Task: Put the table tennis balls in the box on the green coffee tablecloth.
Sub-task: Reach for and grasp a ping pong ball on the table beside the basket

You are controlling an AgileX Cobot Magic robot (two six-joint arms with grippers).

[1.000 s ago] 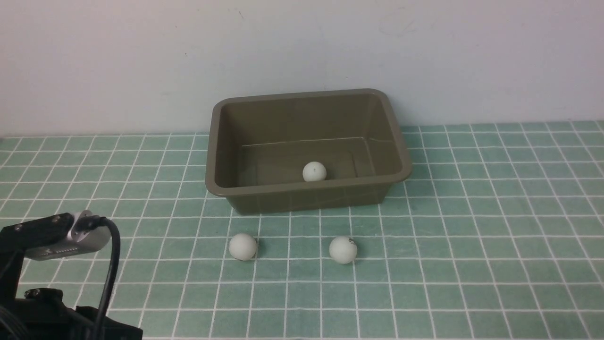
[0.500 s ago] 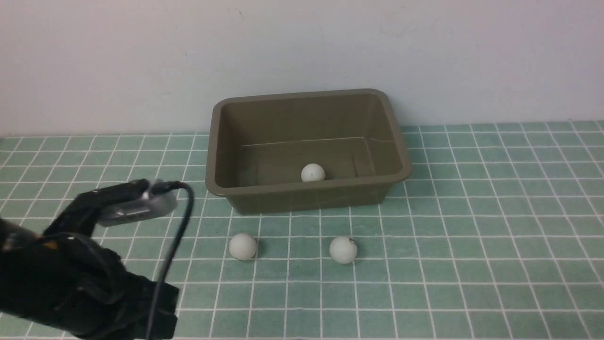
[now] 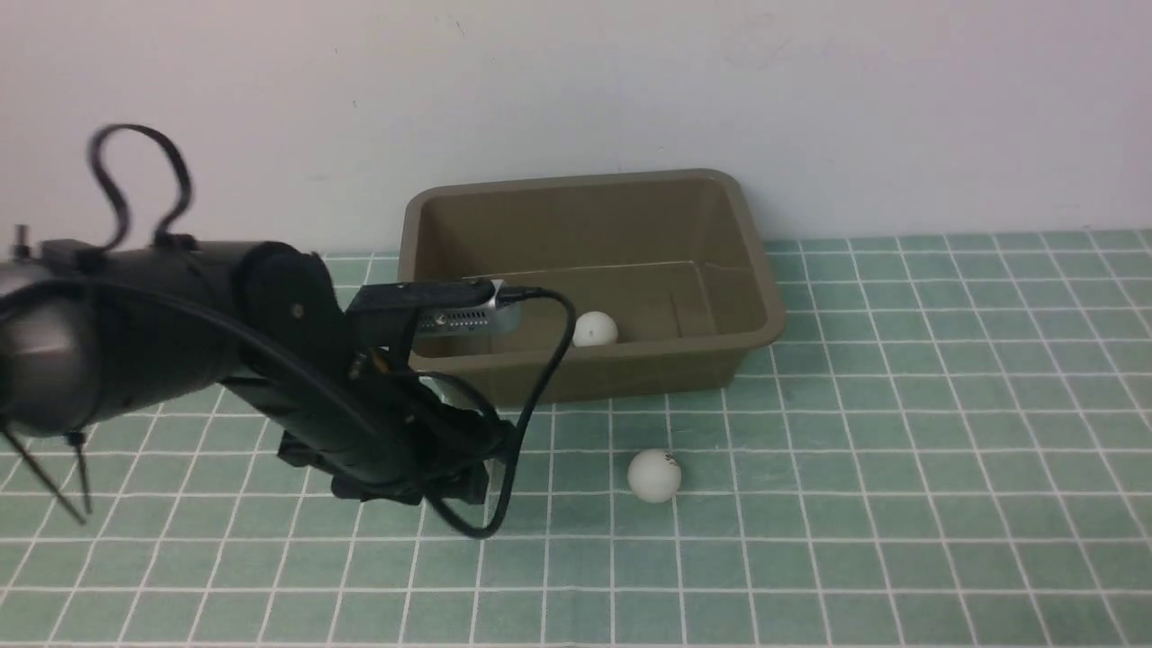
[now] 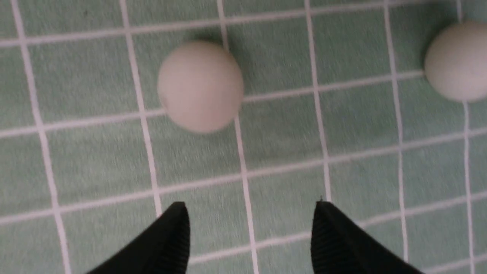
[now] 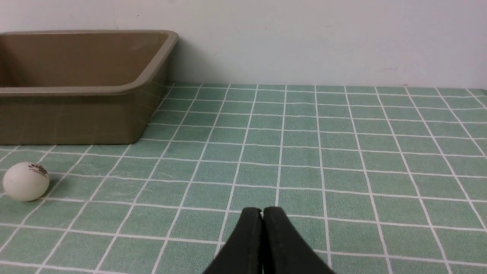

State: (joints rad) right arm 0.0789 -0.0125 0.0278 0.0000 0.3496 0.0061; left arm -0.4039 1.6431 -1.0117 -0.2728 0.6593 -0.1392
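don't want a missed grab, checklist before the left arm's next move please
1. Left claw open: ok.
2. Small matte white ball between its jaws: not ok, it lies beyond the tips on the teal-green checked tablecloth.
3. Second white ball clear of the grab: ok, well apart.
4. Olive-brown rectangular plastic box upright, with room: ok, only a third white ball inside.
5. Right claw shut, out of the way: ok.
6. Left claw's height above the cloth: cannot tell.

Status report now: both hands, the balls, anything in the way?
Left hand open, close to left ball, not touching. Right hand shut, empty. Third ball in box, right ball outside. No obstacle seen.
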